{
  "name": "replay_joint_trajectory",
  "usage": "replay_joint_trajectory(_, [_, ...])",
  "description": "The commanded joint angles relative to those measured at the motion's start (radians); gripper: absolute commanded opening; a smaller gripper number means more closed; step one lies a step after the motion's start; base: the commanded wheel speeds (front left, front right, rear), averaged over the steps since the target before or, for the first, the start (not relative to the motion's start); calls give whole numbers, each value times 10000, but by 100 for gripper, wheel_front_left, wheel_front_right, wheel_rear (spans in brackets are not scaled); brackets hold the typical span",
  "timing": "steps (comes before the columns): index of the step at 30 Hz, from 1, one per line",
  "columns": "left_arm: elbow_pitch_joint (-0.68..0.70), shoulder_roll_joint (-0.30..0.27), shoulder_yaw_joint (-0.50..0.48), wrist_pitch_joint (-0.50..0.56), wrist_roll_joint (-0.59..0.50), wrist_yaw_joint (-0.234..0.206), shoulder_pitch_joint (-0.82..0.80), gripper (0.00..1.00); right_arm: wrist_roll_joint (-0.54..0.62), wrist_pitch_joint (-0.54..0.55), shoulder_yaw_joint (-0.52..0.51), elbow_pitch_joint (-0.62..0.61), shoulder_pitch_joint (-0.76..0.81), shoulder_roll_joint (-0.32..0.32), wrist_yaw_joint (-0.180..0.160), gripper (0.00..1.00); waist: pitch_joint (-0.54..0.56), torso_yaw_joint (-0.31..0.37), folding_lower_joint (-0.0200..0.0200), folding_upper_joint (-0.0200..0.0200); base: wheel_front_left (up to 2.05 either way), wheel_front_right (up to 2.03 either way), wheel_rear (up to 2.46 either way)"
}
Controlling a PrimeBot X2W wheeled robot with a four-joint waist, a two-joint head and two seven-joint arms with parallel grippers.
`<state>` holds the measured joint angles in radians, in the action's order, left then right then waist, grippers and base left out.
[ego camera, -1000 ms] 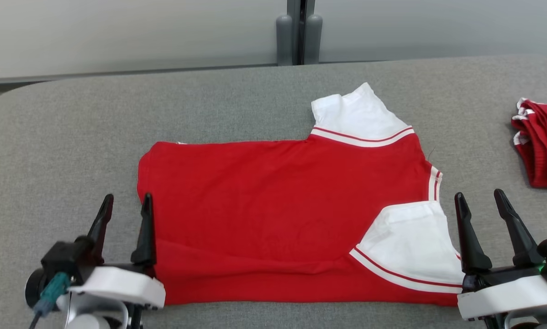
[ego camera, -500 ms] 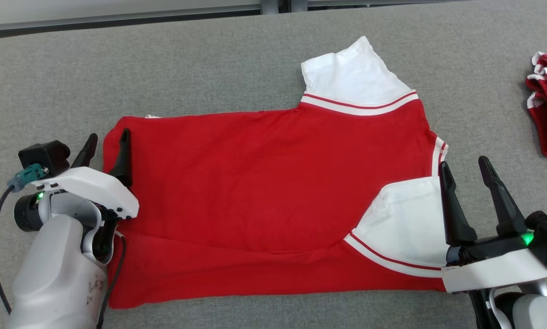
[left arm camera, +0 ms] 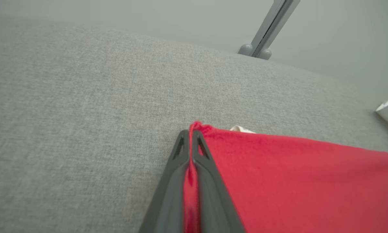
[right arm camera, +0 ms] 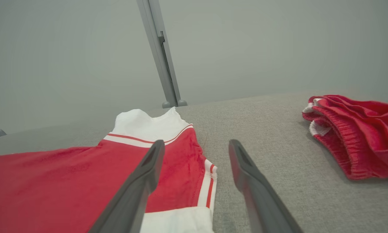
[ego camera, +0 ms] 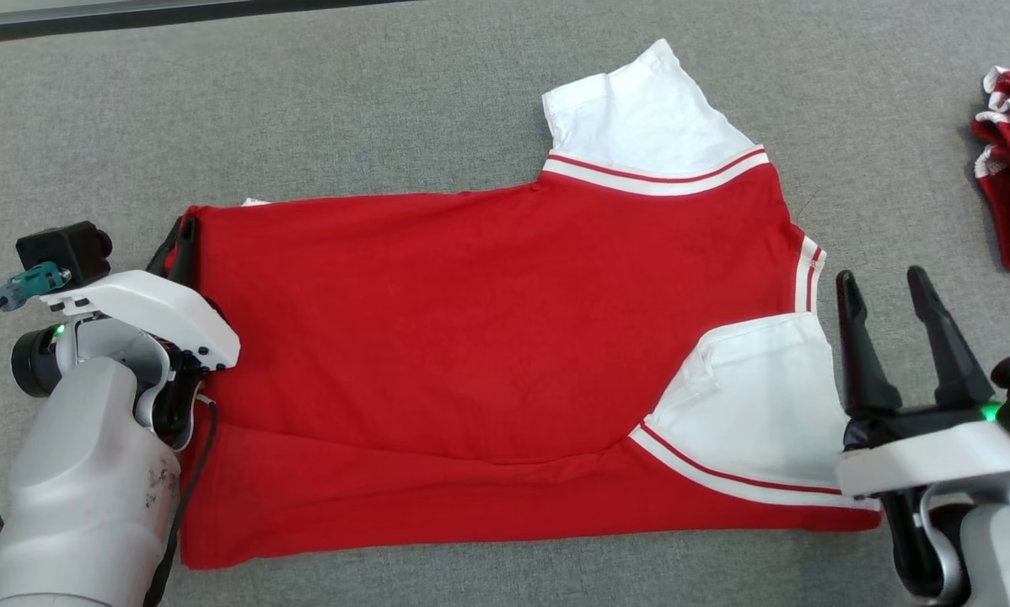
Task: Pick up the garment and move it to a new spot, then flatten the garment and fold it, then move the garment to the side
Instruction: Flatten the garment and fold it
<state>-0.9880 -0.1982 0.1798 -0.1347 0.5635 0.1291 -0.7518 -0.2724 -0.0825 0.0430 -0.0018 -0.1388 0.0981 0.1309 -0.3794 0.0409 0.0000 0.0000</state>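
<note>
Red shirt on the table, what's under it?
The red shirt lies on the grey table. A white scrap peeks from under its far left edge; the rest beneath is covered.

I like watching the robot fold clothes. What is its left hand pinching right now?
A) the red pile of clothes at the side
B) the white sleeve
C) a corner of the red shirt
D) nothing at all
C: the left gripper is shut on the far left corner of the red shirt, with red cloth squeezed in it.
</note>
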Motion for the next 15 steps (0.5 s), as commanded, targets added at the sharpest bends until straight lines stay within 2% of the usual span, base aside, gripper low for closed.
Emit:
replay_joint_trajectory(1, [-27,-97,51,-217,3,-3,-245,0,-95,-47,-124,240,-386,183,-4,100,-23,-13,0,0,0,0,0])
replay_joint_trajectory(8, [321,158,621,-738,137,13,-664,0,-625,163,-270,1890,-2401,809,-2,100,-488,-446,0,0,0,0,0])
replay_joint_trajectory(13, [810,508,1145,-961,192,16,-1031,0,-859,518,299,3255,-4354,1539,-2,100,-1034,-1045,0,0,0,0,0])
replay_joint_trajectory(15, [991,654,1357,-1038,229,16,-1121,0,-1095,689,670,3801,-5140,1631,-1,100,-1176,-1307,0,0,0,0,0])
